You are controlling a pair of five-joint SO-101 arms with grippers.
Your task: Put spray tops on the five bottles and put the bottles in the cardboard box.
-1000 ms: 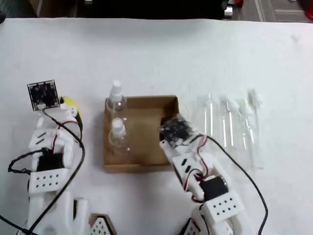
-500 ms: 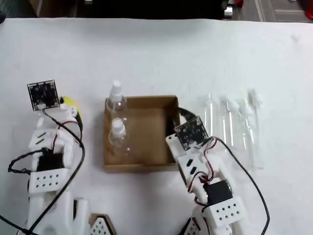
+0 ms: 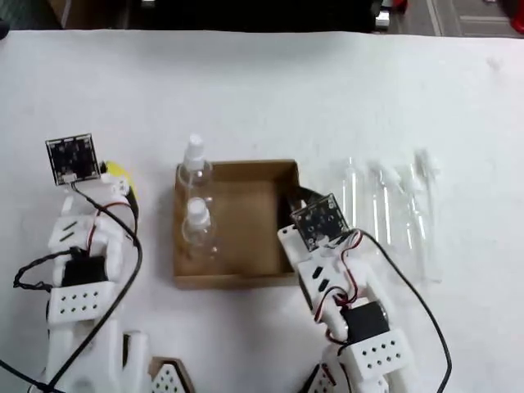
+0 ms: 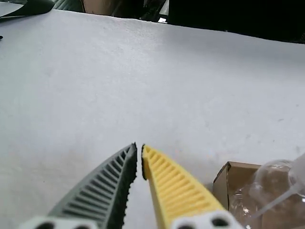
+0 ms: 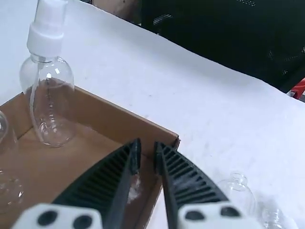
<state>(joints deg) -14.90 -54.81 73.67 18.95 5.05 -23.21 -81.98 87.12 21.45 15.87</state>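
The cardboard box [image 3: 246, 280] lies mid-table. Two clear bottles with white spray tops stand along its left side, one at the back [image 3: 195, 166] and one nearer [image 3: 199, 227]. Several clear bottles [image 3: 383, 214] lie on the table right of the box, with loose spray tops [image 3: 426, 165] beside them. My right gripper [image 3: 301, 197] hovers at the box's right wall; in the right wrist view it [image 5: 147, 147] is slightly open, holding nothing, above the box wall [image 5: 119, 121], with a capped bottle [image 5: 47, 102] beyond. My left gripper [image 4: 139, 149], shut and empty, rests left of the box [image 4: 228, 177].
White tablecloth covers the table, with open room behind the box and to the far left. An uncapped bottle [image 5: 238, 187] lies just outside the box corner. Cables trail from both arms near the front edge.
The right arm drew back from over the box toward the front right, then settled at the box's right wall. The left arm stayed still.
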